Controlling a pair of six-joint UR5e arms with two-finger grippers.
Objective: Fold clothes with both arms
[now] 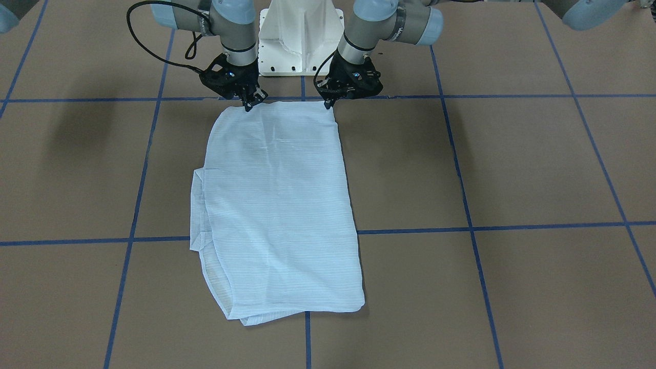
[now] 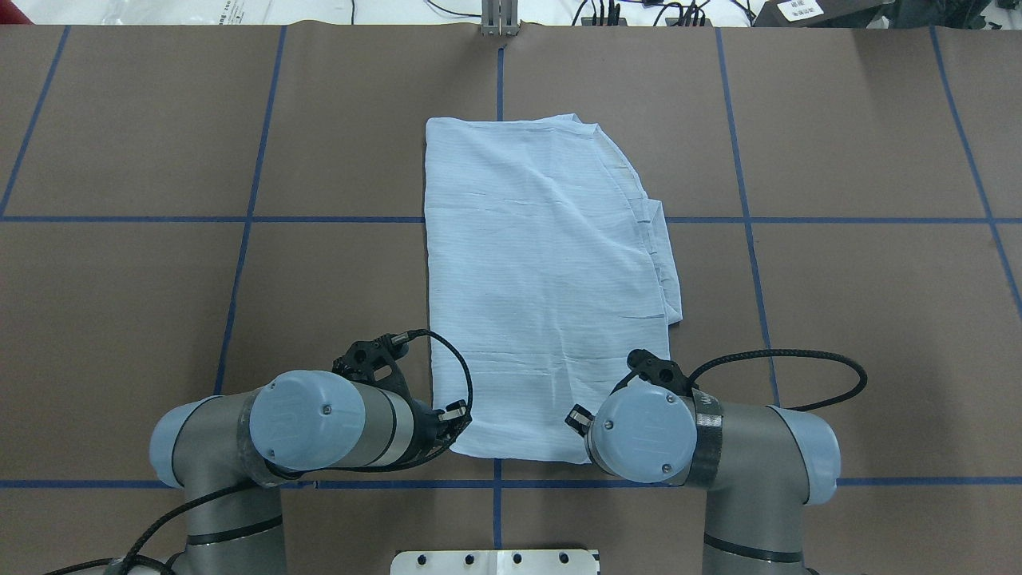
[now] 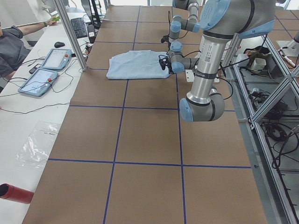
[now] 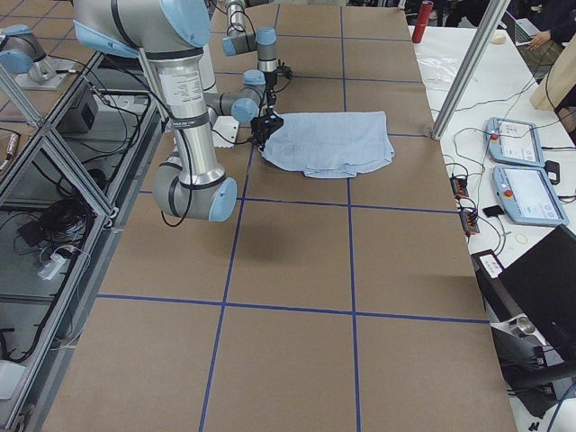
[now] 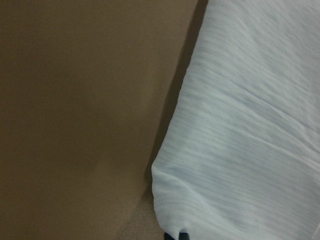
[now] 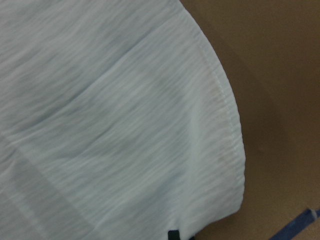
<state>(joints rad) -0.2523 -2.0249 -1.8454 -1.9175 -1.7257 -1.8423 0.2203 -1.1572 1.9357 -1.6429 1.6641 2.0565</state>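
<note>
The shirt (image 1: 279, 205) is already folded narrow. Left hand (image 1: 328, 104) and right hand (image 1: 249, 105) each pinch a near corner; a crosswise fold likely remains

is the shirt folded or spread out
Folded: the shirt lies as a narrow rectangle, no sleeves or collar showing, layered edges along one side.

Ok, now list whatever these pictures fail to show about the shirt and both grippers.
- Whether the left gripper or the right gripper actually pinches the shirt: too small in the front-facing view, covered by the wrists in the overhead view, and cut off by the bottom edge in both wrist views.
- The shirt's collar and buttons: they show in no view, probably folded inside.
- Both side views: the grippers are too far and small to judge.
</note>
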